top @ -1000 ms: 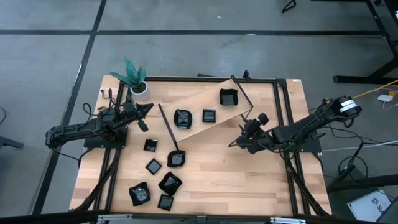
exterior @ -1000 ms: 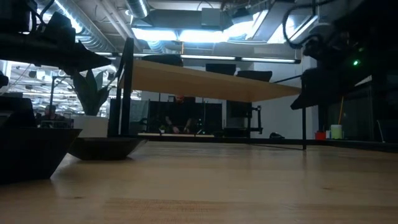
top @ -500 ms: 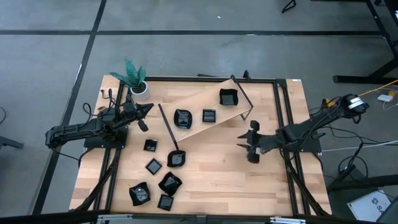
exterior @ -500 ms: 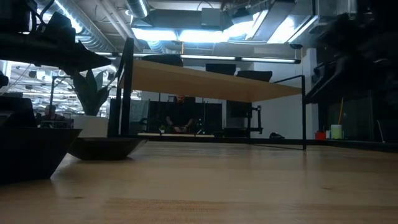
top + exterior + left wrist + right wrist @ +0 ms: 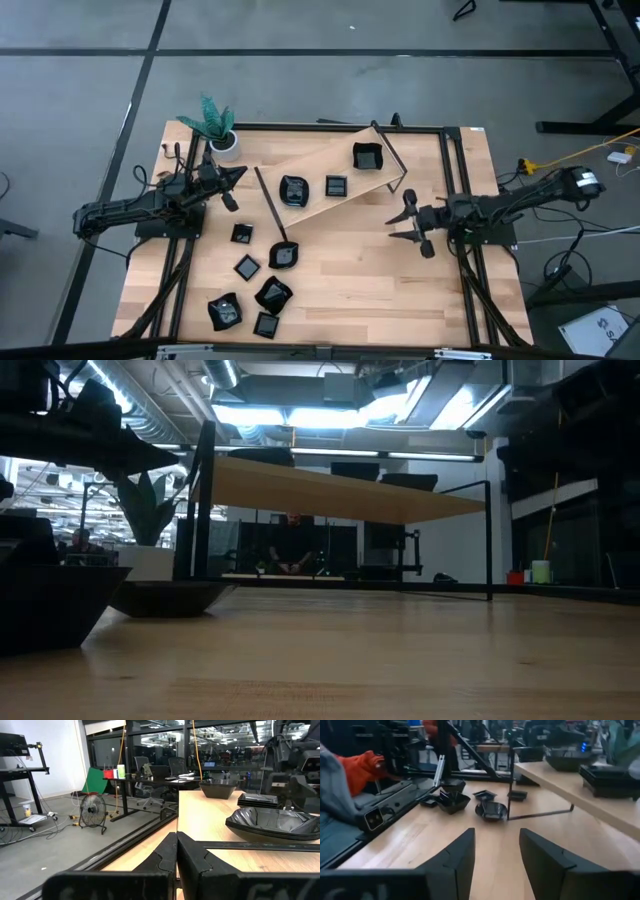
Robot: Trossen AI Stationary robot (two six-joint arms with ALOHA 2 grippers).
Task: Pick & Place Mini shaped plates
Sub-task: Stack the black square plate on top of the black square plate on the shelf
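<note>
Three mini shaped plates, glossy black, sit on the raised wooden shelf (image 5: 320, 205): a deep square plate (image 5: 368, 157), a flat square plate (image 5: 336, 186) and a rounded plate (image 5: 294, 190). Several more plates lie on the table below, among them a plate (image 5: 283, 256) by the shelf leg and a plate (image 5: 273, 294) near the front. My right gripper (image 5: 400, 227) hangs open just right of the shelf's front corner, with nothing between its fingers (image 5: 462, 857). My left gripper (image 5: 238, 175) rests shut at the shelf's left end; its fingers (image 5: 176, 851) are pressed together, empty.
A white pot with a green plant (image 5: 226, 143) stands at the back left corner. The shelf's thin black legs (image 5: 272, 215) reach down to the table. Black frame rails (image 5: 460, 180) run along the table's right side. Orange cloth (image 5: 362, 767) shows beyond the table edge.
My right arm has risen and moved toward the front, still near the shelf's corner, and is still in the low view. Its gripper stayed open. The left arm has not moved.
</note>
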